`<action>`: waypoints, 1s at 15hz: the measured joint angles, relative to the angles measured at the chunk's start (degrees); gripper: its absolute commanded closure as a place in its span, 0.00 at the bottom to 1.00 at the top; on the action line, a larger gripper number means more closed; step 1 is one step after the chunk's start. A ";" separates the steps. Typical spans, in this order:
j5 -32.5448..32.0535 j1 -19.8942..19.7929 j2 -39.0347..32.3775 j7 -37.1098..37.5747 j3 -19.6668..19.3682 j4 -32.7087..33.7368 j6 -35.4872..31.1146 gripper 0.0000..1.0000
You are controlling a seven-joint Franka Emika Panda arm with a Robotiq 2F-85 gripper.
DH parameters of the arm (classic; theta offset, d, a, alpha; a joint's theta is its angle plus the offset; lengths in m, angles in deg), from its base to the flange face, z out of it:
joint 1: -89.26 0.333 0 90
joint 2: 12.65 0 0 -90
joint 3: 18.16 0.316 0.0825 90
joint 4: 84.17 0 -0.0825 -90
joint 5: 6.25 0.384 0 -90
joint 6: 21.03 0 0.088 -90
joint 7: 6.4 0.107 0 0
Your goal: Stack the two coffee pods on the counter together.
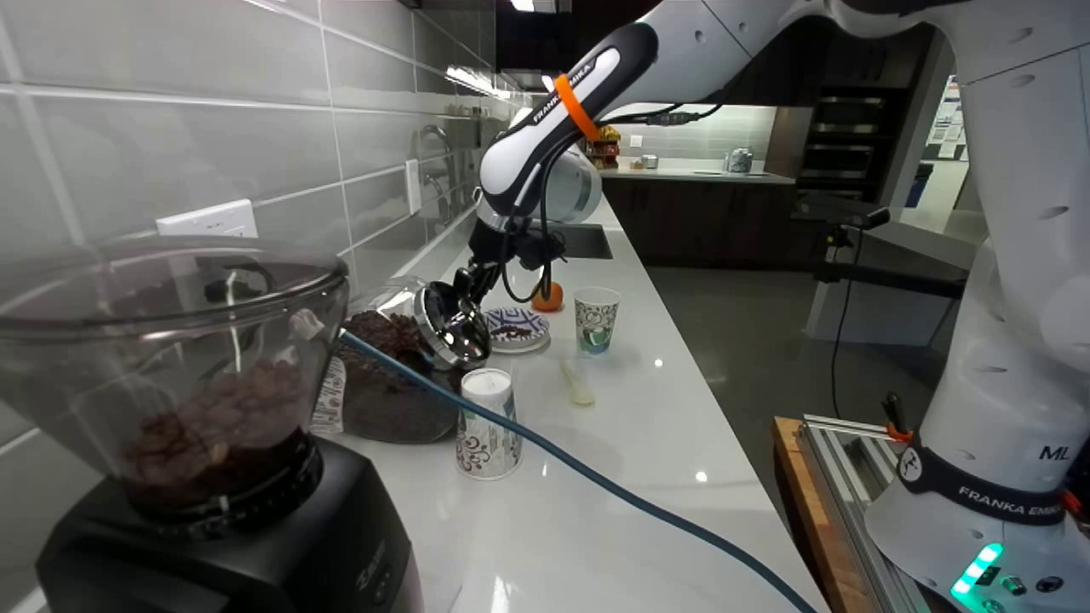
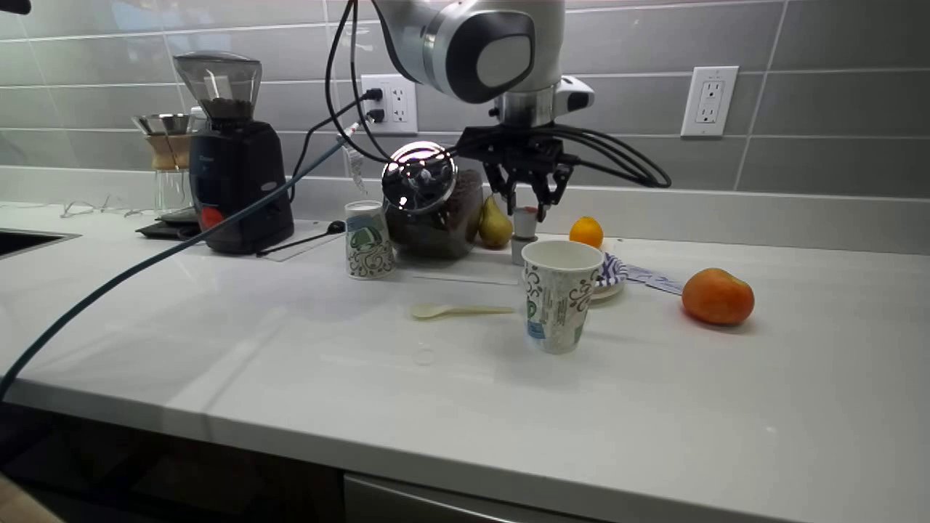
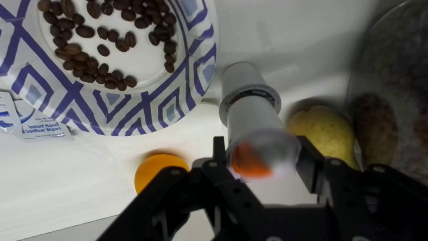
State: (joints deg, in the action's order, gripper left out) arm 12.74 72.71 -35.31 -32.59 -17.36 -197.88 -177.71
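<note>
Two coffee pods stand as an upright pair on the white counter [image 2: 290,349], between a plate and a pear. The lower pod [image 3: 241,76], whitish with a dark-ringed lid, also shows in an exterior view [image 2: 519,252]. The upper pod [image 3: 252,115], grey-white with an orange-marked top, also shows in an exterior view [image 2: 524,224]; its narrow base appears to rest on the lower pod's lid. My gripper [image 3: 260,150] points down with a finger against each side of the upper pod's rim; it also shows in an exterior view [image 2: 526,211]. The jar lid hides both pods in an exterior view.
A bean jar [image 2: 436,229] and pear [image 3: 321,134] stand close beside the pods. On the opposite side are a patterned plate with beans [image 3: 170,112] and an orange [image 3: 157,170]. A paper cup [image 2: 559,298], spoon [image 2: 458,311] and tomato [image 2: 718,296] lie nearer the counter's front.
</note>
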 measured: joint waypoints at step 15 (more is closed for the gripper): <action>-0.13 0.00 -0.79 0.70 0.20 0.67 0.00 0.02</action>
State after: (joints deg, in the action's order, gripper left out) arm 12.61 72.71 -36.10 -31.89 -17.16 -197.21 -177.71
